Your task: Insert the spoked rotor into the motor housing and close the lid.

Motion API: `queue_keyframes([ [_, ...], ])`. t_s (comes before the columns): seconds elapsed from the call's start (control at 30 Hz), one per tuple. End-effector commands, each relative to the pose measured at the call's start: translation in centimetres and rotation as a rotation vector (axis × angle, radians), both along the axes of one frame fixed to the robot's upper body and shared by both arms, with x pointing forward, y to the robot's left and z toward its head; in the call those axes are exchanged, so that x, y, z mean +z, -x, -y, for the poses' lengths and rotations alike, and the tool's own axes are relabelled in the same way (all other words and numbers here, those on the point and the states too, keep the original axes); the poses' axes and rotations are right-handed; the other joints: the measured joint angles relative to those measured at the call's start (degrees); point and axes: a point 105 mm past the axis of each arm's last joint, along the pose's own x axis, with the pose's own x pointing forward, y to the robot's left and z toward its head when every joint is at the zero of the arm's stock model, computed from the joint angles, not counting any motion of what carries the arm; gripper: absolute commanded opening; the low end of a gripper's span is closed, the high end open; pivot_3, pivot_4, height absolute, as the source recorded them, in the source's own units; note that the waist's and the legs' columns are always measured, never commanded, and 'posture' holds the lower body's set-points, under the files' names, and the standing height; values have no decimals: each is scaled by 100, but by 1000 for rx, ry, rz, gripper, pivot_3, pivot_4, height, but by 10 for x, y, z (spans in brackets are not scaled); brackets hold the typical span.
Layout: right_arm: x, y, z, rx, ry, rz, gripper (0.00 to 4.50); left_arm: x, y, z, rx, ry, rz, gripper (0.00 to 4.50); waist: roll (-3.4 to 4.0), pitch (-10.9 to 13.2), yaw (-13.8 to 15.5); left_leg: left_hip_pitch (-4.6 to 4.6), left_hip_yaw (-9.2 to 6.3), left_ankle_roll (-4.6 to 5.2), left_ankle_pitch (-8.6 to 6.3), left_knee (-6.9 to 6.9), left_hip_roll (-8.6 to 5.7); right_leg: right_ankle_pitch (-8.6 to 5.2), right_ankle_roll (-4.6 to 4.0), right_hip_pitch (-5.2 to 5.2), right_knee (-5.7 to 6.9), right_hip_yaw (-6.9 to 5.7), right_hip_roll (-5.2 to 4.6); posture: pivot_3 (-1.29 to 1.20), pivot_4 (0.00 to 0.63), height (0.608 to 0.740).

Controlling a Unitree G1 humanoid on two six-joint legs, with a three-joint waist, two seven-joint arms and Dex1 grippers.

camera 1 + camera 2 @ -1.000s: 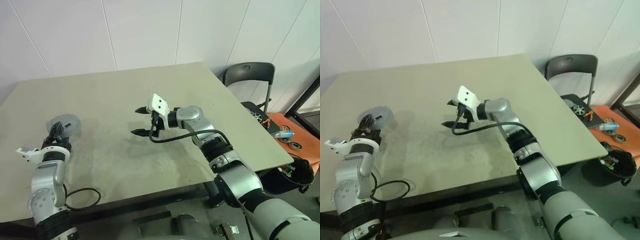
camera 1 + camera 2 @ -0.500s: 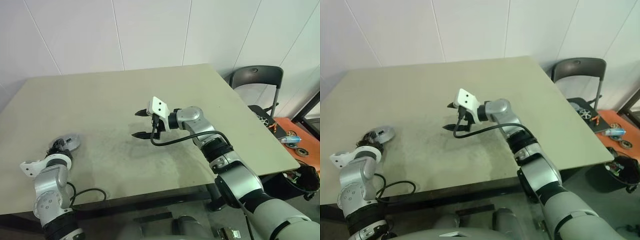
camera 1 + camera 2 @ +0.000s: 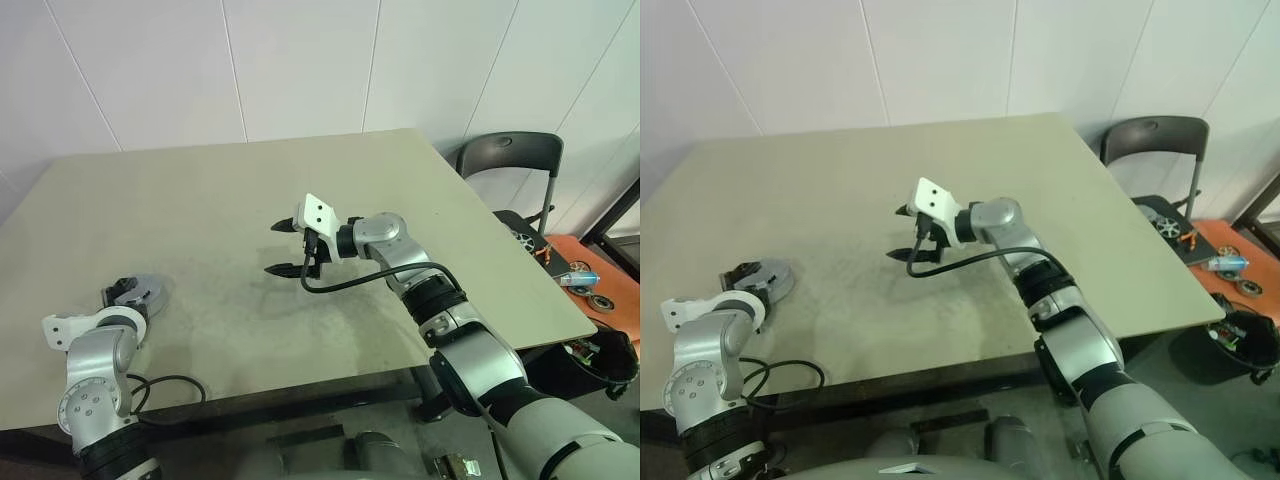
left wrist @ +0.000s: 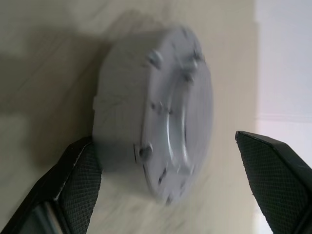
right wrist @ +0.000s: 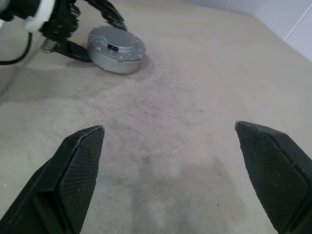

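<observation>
Left eye view: you can see the table [image 3: 250, 190] with one round grey thing near its left front edge. That is the motor housing [image 3: 148, 292] with the lid on top. The left gripper [image 3: 122, 296] is right at it, with its two black fingers spread apart. The right gripper [image 3: 284, 247] hangs over the middle of the table, well apart from the housing, open and holding nothing.

Right eye view: you get the same scene. The closed housing lies flat on the table, and no loose rotor or loose lid lies anywhere on it.

Left wrist view: you look straight at the lid [image 4: 180, 112], which sits flush on the grey body. The fingers [image 4: 78, 180] stand wide on both sides. One is very near the side of the housing, but you cannot tell if it touches.

Right wrist view: the closed housing lies far off, with the left gripper beside it.

So the job looks done to you: the rotor must be inside, out of sight, and the lid is shut. Only pulling the left arm away seems left.
</observation>
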Motion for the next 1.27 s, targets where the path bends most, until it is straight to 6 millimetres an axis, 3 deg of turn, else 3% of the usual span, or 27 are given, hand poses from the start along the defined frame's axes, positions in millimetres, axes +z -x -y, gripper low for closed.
queue_keyframes([
  [0.03,15,-4,0,1,-20,57,4500,-2,6,22,-119,-46,-122,4460,2,-1,3,1,0,0,0,0,0,0,0,0,1,0,0,0,0,740],
  [0.2,12,-6,3,-11,-10,62,4500,7,7,41,-277,-155,-149,4460,3,-1,8,5,1,-2,1,1,-1,0,-3,4,3,1,0,0,0,740],
  [0.33,11,-9,11,-38,-12,62,4500,20,0,50,-479,-451,-150,4460,3,-1,3,10,0,-8,6,1,-1,1,-8,7,10,0,2,0,0,740],
  [0.43,8,-15,24,-79,-8,54,4500,47,-15,57,-589,-721,-15,4460,5,0,-9,10,0,-15,10,2,-1,-6,-26,7,15,-2,7,0,0,740],
  [0.5,4,-18,36,-107,1,39,4500,61,-19,65,-691,-853,75,4460,7,1,-22,11,1,-19,12,2,-1,-7,-30,7,16,-2,7,0,0,740],
  [0.6,-2,-25,61,-167,10,11,4500,81,-25,62,-803,-1123,190,4460,12,4,-45,13,3,-19,12,-4,0,-7,-31,7,14,-1,8,0,0,740],
  [0.73,-7,-32,81,-228,20,9,4500,73,-24,56,-1004,-1407,229,4460,30,11,-114,13,7,-18,12,-14,2,-8,-32,2,9,1,9,0,0,740],
  [0.93,-13,-35,87,-259,-6,-2,4500,55,-17,29,-1130,-1515,300,4460,54,22,-244,11,11,-16,12,-17,7,-11,-27,-2,6,5,10,0,0,740],
  [1.27,-20,-32,76,-242,-20,-17,4500,60,-10,14,-1077,-1540,413,4460,54,21,-285,10,7,-16,12,-12,7,1,-10,-2,12,6,5,0,0,740],
])
